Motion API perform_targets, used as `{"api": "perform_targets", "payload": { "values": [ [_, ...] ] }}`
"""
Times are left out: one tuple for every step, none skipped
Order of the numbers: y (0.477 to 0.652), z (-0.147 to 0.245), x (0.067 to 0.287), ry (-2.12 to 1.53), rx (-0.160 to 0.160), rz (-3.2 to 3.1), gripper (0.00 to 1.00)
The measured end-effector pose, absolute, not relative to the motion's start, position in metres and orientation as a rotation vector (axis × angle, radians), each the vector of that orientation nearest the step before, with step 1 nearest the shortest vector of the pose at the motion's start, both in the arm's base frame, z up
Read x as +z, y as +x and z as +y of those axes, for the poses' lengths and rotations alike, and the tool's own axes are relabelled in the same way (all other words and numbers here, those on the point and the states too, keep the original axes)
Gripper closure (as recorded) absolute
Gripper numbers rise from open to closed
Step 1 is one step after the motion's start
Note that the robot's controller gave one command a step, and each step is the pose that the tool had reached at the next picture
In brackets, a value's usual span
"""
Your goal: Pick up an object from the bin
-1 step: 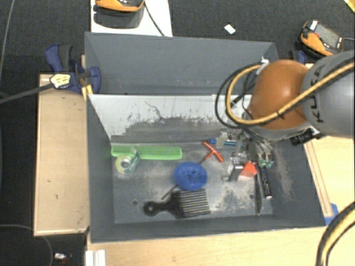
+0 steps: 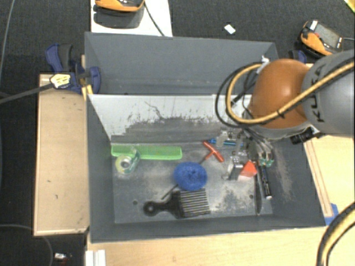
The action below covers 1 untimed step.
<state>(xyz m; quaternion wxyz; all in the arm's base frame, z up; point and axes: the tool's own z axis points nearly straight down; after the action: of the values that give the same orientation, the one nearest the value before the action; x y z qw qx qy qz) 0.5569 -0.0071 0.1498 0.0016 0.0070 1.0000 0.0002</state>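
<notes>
My gripper (image 2: 239, 164) hangs low at the bin's right side, just under the arm's orange dome. Directly beside it on the right lies a small orange piece (image 2: 250, 169), and whether the two touch I cannot tell. A thin red tool (image 2: 211, 150) with a bit of blue at its far end lies just left of the gripper. A long black pen-like tool (image 2: 264, 185) lies along the right wall, a little nearer the front than the gripper.
A blue fuzzy ball (image 2: 190, 175) sits mid-bin, above a black wide-tooth comb (image 2: 182, 204) at the front. At the left lie a green comb (image 2: 147, 152) and a small clear tape roll (image 2: 126, 163). The arm's cables loop over the back right.
</notes>
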Motion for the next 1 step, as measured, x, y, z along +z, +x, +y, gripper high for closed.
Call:
{"api": "perform_targets", "payload": {
  "values": [
    [0.5504,0.0574,0.0706,-0.070,0.002,3.135,0.00]
  ]
}}
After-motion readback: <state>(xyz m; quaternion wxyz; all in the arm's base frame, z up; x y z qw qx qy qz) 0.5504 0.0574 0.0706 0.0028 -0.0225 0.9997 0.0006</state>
